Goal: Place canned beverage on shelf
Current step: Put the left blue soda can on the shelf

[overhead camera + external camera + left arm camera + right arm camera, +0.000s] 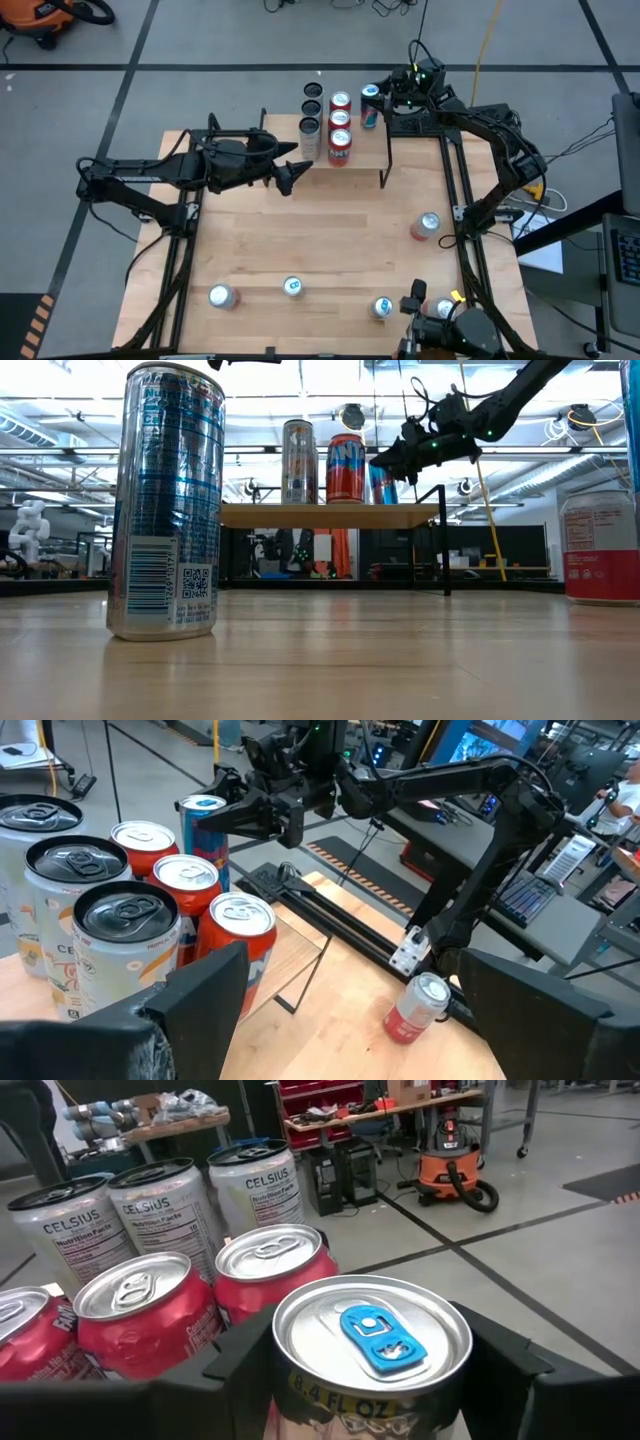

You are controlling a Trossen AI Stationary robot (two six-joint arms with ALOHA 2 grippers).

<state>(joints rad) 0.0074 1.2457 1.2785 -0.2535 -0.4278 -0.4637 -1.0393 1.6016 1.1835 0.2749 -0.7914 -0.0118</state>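
Jaws of right gripper (372, 106) around blue can (370, 104), upright, long axis vertical, silver lid w/ blue tab up, at shelf (330, 515) far edge beside red cans (340, 128). Left gripper (296, 175) nearby, jaws wide, empty.

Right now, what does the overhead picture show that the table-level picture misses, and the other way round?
Only the overhead view shows the left gripper waiting open beside the shelf, and small cans along the table's near edge.

Only the table-level view shows the tall silver-blue can's barcode.

Both show the right gripper, jaws around a blue-topped can, by the cans on the shelf.
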